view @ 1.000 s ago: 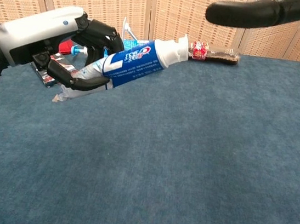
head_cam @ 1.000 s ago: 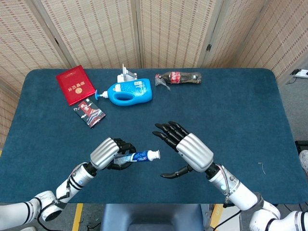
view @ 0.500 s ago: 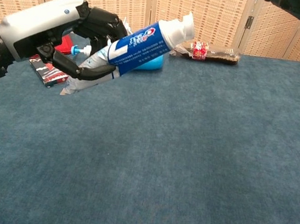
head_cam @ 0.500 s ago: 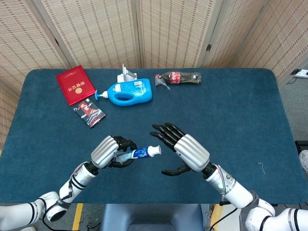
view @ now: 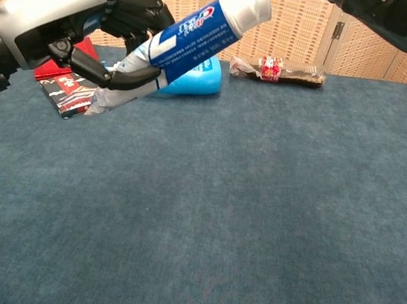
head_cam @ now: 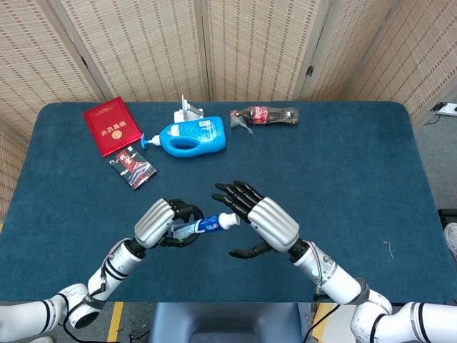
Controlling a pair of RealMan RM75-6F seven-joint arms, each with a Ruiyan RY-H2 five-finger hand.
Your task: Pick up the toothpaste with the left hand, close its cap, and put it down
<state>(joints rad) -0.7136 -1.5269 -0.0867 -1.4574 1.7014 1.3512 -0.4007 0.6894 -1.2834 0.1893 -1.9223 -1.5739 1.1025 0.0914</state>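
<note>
While the toothpaste (head_cam: 202, 226) is held clear of the worktop (head_cam: 343, 164) by the left robot hand (head_cam: 158, 222), the cap-closing step is judged to be in hand; the pick-up appears done and the put-down is not yet done. The tube is clamped around its lower body by the curled fingers (view: 124, 74) of the left robot hand, with the crimped end projecting below the palm and the white cap (view: 246, 7) directed up and toward the right robot hand (head_cam: 265, 221). The right robot hand is shown empty with its fingers apart, its fingertips (head_cam: 230, 198) lying just beside the cap in the head view; whether they touch it cannot be told. In the chest view a large dark part of that hand and its wrist is seen across the top right of the frame. The next move is judged to call for the cap to be pressed down against the nozzle while the tube is kept firmly braced, since a soft tube may buckle or slip under the push. Thereafter the tube is to be lowered onto the worktop and released.
</note>
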